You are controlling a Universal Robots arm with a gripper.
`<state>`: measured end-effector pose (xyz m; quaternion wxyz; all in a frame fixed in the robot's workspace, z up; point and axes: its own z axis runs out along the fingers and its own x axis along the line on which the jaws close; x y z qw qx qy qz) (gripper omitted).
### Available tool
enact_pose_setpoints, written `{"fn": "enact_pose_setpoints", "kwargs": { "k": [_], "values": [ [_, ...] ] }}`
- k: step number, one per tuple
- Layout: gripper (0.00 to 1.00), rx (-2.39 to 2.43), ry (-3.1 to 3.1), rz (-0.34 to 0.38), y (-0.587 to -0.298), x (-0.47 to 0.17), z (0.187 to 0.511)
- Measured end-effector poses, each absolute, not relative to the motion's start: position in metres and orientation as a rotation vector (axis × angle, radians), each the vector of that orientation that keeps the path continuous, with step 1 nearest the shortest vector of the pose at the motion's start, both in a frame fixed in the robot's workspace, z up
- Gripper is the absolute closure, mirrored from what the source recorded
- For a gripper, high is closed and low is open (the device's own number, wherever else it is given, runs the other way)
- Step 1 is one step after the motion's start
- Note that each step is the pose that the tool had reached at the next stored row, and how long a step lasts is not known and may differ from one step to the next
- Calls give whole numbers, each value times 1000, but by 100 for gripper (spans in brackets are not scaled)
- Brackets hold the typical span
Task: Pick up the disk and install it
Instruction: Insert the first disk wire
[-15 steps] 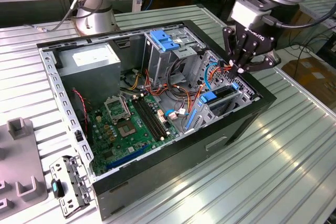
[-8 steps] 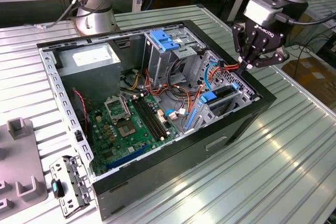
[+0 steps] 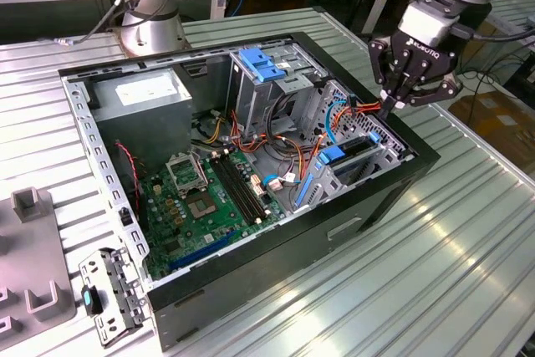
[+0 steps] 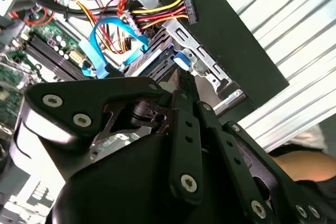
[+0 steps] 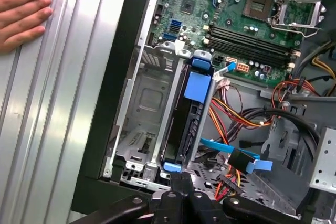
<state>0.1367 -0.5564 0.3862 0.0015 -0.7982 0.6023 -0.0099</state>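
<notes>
Disk on edge in the drive cage, jaws at its end.
The gripper hangs over the computer case at the exterior view's right, jaws pressed together, tips just beside the disk's blue bracket tab.

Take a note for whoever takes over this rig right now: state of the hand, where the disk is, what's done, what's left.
Hand: shut, holding nothing, tips at one end of the disk.
Disk: standing on edge in a slot of the drive cage.
Done: disk picked up and slotted into the cage.
Left: I can't tell whether it is fully seated, so that is unconfirmed.
</notes>
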Motion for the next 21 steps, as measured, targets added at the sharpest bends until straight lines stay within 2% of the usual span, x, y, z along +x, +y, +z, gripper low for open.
{"fn": "enact_pose_setpoints", "kwargs": {
  "k": [21],
  "values": [
    [89,-2670,1652,-28,-547,150,391]
  ]
}}
